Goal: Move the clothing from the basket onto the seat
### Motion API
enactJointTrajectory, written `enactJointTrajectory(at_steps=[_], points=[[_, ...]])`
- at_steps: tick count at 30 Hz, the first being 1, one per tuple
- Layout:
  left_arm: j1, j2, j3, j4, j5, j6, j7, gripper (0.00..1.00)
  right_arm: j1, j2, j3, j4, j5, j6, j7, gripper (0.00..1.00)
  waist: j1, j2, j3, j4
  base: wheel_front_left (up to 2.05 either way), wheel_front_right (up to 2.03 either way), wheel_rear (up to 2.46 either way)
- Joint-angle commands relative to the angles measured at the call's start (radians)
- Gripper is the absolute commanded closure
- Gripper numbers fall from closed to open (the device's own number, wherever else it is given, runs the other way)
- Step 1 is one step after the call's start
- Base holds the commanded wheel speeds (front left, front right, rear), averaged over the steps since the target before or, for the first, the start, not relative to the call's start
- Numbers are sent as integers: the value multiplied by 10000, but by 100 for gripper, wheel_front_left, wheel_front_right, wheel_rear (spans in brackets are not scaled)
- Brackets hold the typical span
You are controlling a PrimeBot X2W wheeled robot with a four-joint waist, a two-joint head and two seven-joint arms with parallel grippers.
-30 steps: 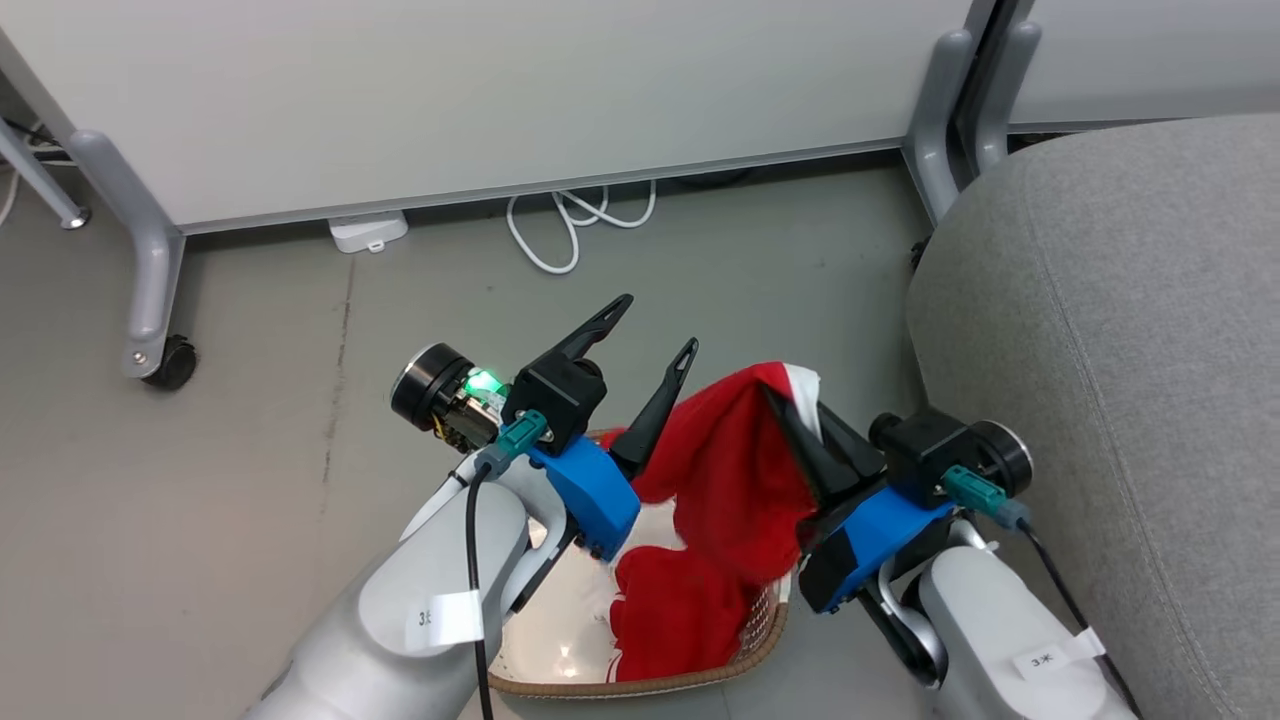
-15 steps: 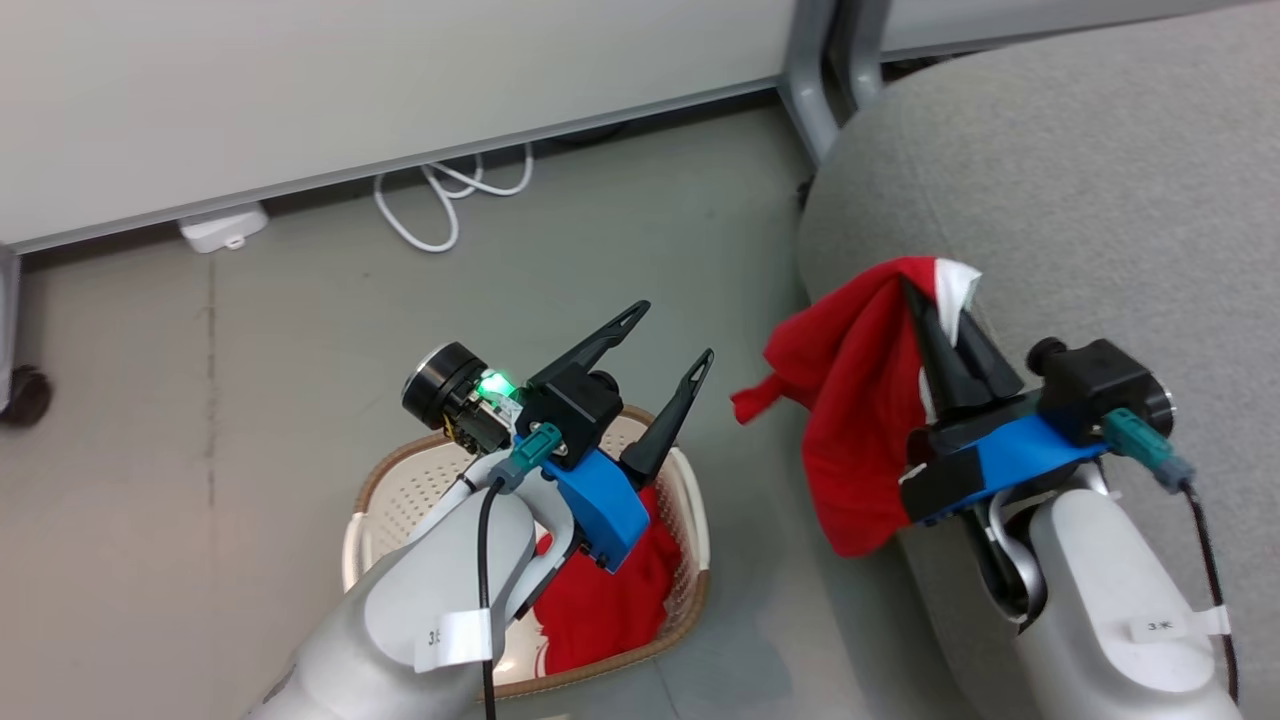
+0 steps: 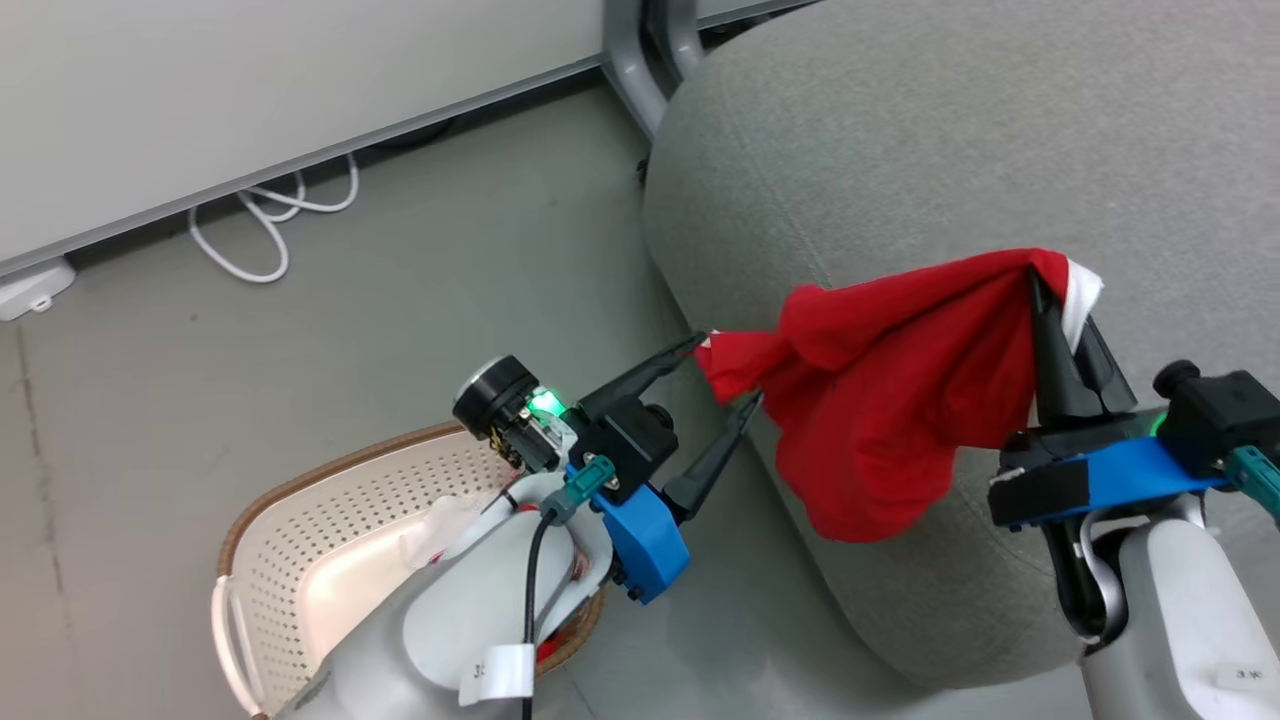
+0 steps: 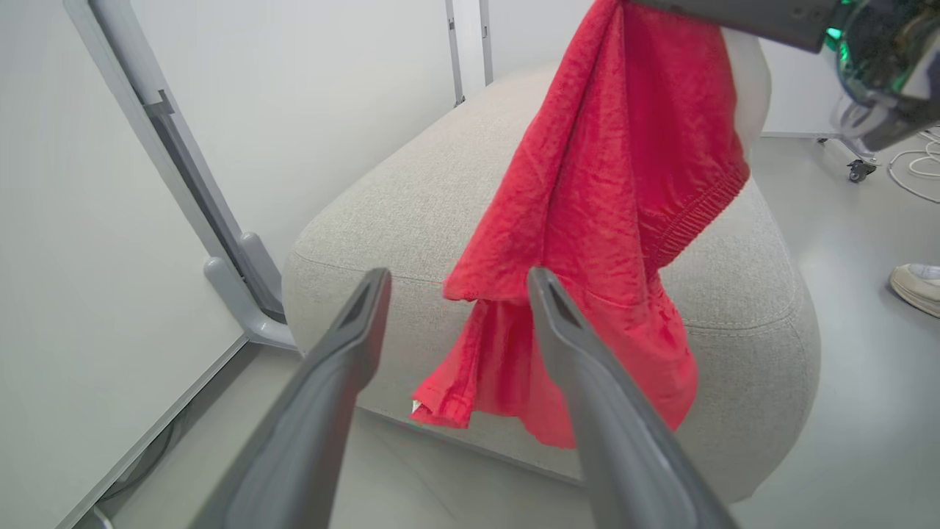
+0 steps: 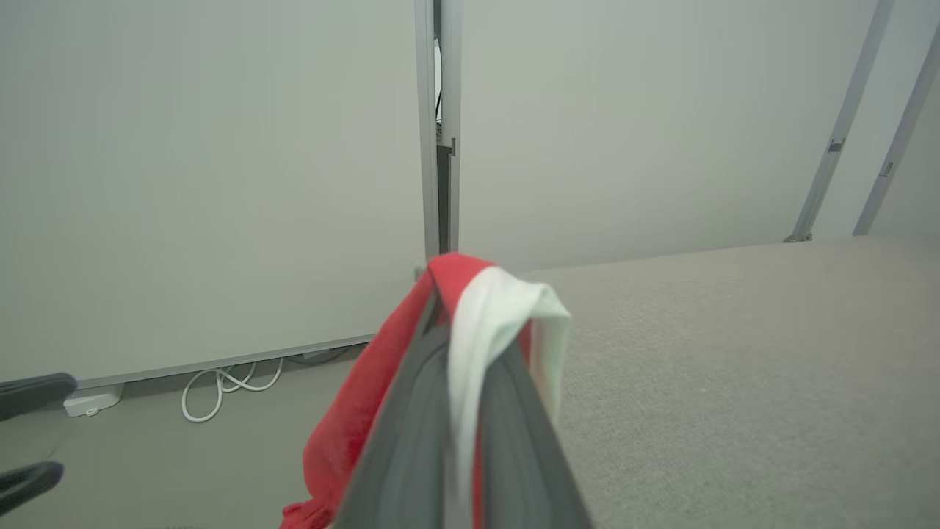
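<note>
My right gripper [image 3: 1062, 285] is shut on a red garment with a white panel, the clothing [image 3: 880, 400], which hangs from its fingertips over the front edge of the grey seat [image 3: 930, 140]. The same clothing [image 4: 617, 198] drapes in front of the seat [image 4: 382, 213] in the left wrist view, and its red and white top [image 5: 485, 308] is pinched between the right fingers in the right wrist view. My left gripper [image 3: 725, 375] is open, its tips beside the garment's trailing corner. The basket [image 3: 330, 520] sits on the floor at lower left, partly hidden by my left forearm.
A white partition wall on grey legs [image 3: 625, 50] stands behind the seat. White cable loops [image 3: 270, 215] and a white power block [image 3: 30, 285] lie on the floor by the wall. A shoe [image 4: 914, 286] rests on the floor right of the seat.
The camera has swung to the right, so the seat now takes up more of the picture. My right gripper has carried the clothing out of the basket and over the seat's edge. The left gripper stays open.
</note>
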Motion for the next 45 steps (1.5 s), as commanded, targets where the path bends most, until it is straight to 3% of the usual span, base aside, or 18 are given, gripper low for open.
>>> enactJointTrajectory(at_steps=[1, 18, 27, 36, 45], points=[[61, -29, -119, -32, -21, -59, -50, 0, 137, 37, -142, -107, -42, 1, -13, 100, 0, -1, -13, -239, 0, 0, 0], [145, -134, -541, -84, -265, -62, -50, 0, 627, 123, -803, -594, -167, 1, -11, 100, 0, -1, -65, -505, 0, 0, 0], [-156, 5, -307, -284, -112, -38, -50, 0, -435, -207, -1220, -1014, -191, 1, -11, 100, 0, -1, 404, -360, 0, 0, 0], [-1048, 456, -120, -538, 225, 109, -26, 0, -3445, -1560, -2055, -1670, -66, 1, -9, 100, 0, -1, 2187, -269, 0, 0, 0], [-2144, 1032, -34, -1183, 662, 191, 243, 0, -5960, -3795, -3530, -1271, 60, 1, -9, 100, 0, -1, 4202, -201, 0, 0, 0]])
